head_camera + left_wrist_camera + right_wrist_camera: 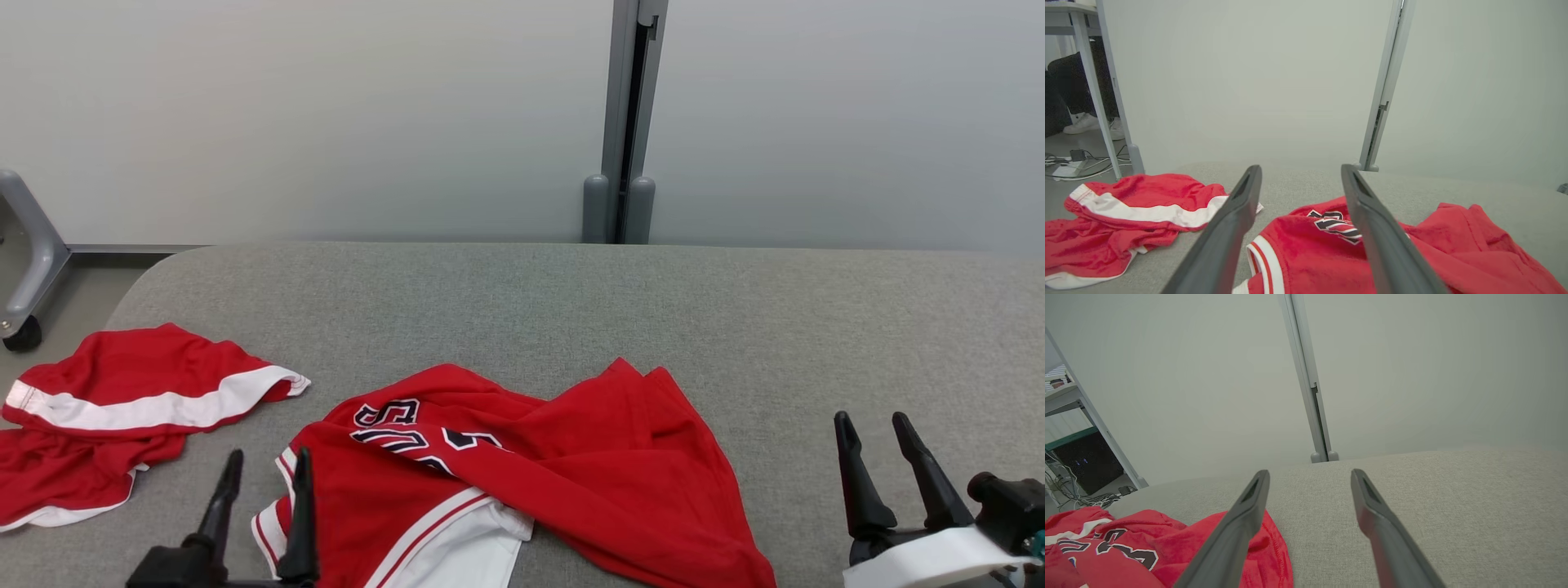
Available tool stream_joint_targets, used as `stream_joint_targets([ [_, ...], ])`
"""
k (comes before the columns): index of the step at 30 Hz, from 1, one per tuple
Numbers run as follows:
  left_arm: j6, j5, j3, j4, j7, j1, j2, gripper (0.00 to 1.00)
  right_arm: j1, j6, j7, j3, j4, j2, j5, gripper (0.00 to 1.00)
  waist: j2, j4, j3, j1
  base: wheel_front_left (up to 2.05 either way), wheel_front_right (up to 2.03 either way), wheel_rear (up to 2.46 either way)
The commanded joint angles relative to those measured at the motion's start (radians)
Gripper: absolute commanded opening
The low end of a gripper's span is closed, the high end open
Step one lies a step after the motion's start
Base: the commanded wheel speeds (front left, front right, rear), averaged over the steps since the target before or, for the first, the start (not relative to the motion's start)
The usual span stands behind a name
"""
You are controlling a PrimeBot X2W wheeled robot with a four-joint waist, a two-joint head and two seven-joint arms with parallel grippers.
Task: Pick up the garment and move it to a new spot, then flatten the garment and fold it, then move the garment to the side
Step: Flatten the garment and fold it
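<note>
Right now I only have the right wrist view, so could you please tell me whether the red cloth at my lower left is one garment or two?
Observer: Two. The head view shows the jersey with the numerals in the middle. A second red garment with a white stripe lies apart from it, at the left edge of the grey surface.
Operator: Thank you. Where is the left claw, please?
Observer: The left claw stands open at the jersey's white-trimmed left edge, holding nothing. I cannot tell whether it touches the cloth.
</note>
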Motion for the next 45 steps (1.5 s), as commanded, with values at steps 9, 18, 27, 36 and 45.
stream_joint_targets([
  [9,-0.063,-0.031,-0.117,0.058,0.173,0.028,-0.014,1.0,-0.011,0.001,0.118,0.22,0.103,-0.084,0.166,1.0,-0.0001,0.015,0.006,0.0,0.0,0.0,0.0],
  [18,-0.116,-0.136,-0.222,0.137,0.411,0.029,-0.032,1.0,-0.069,0.001,0.216,0.365,0.184,-0.107,0.267,1.0,-0.0001,0.028,0.023,0.0,0.0,0.0,0.0],
  [27,-0.127,-0.223,-0.248,0.212,0.532,0.011,-0.035,1.0,-0.122,0.001,0.218,0.436,0.234,-0.104,0.29,1.0,-0.0001,0.029,0.041,0.0,0.0,0.0,0.0],
  [36,-0.135,-0.279,-0.261,0.292,0.536,-0.03,-0.046,1.0,-0.156,0.001,0.231,0.467,0.297,-0.093,0.307,0.98,-0.0001,0.022,0.053,0.0,0.0,0.0,0.0],
  [45,-0.134,-0.314,-0.283,0.364,0.535,-0.068,-0.053,1.0,-0.174,0.001,0.249,0.493,0.355,-0.074,0.313,0.67,-0.0001,0.018,0.065,0.0,0.0,0.0,0.0],
])
